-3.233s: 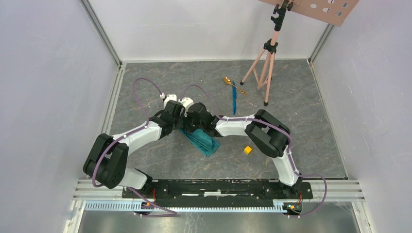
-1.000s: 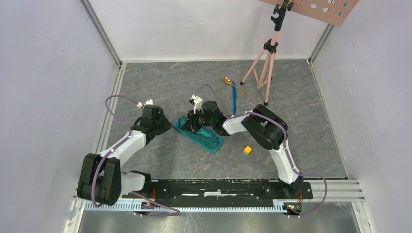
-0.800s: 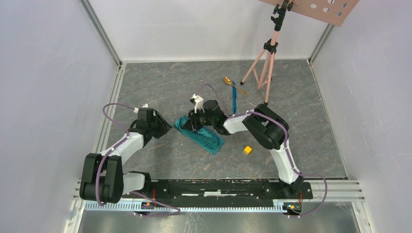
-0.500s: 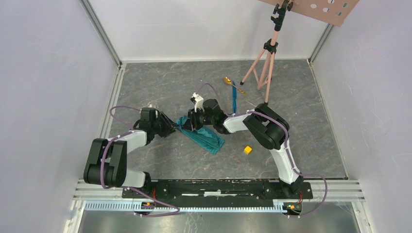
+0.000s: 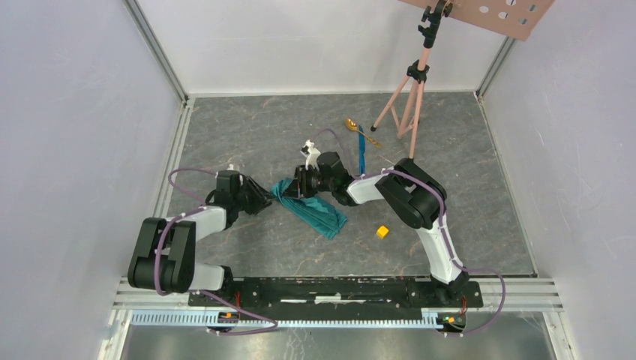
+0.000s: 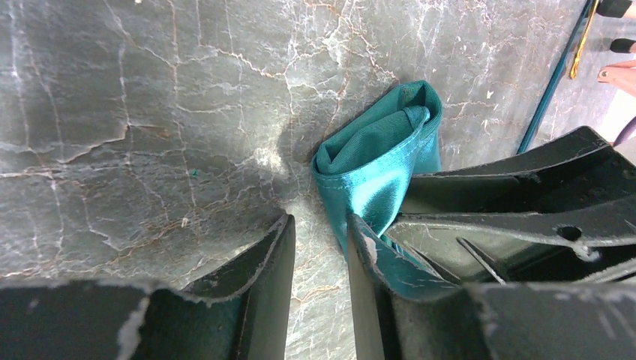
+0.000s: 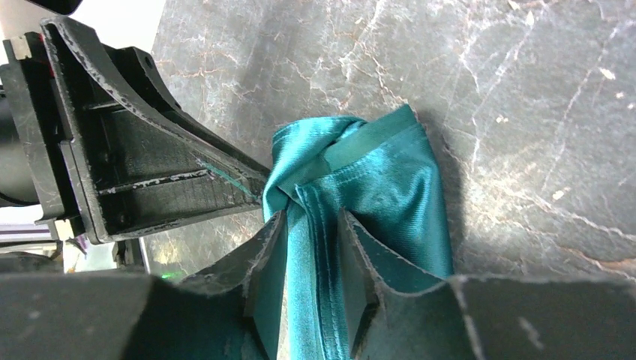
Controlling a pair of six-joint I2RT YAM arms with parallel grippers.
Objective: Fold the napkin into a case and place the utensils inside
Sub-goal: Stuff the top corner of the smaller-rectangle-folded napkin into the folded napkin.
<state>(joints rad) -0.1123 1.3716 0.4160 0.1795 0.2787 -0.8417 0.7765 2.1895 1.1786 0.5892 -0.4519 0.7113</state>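
Seen from above, the teal-green cloth napkin (image 5: 316, 213) lies as a narrow folded bundle in the middle of the grey marbled table (image 5: 247, 135). Its long axis runs from far-left to near-right. Both arms meet at its far-left end, the left gripper (image 5: 264, 202) coming in from the left and the right gripper (image 5: 298, 185) from the right. The small gold metal spoon (image 5: 350, 124) and the slim blue plastic knife (image 5: 361, 157) lie close together beyond the bundle, nearer the right arm. The jaws are too small here to judge.

In the left wrist view, the left gripper (image 6: 318, 223) has its fingers parted, with bare table between them. The napkin's (image 6: 375, 172) rolled end sits just ahead and off to one side, and cloth drapes the outer face of one finger. Whether that finger has slipped inside a layer is hard to make out.

In the right wrist view, the right gripper (image 7: 311, 217) is part open around a doubled hem of the napkin (image 7: 382, 180), which fills the gap between its fingers. The rest of the bundle is cut off.
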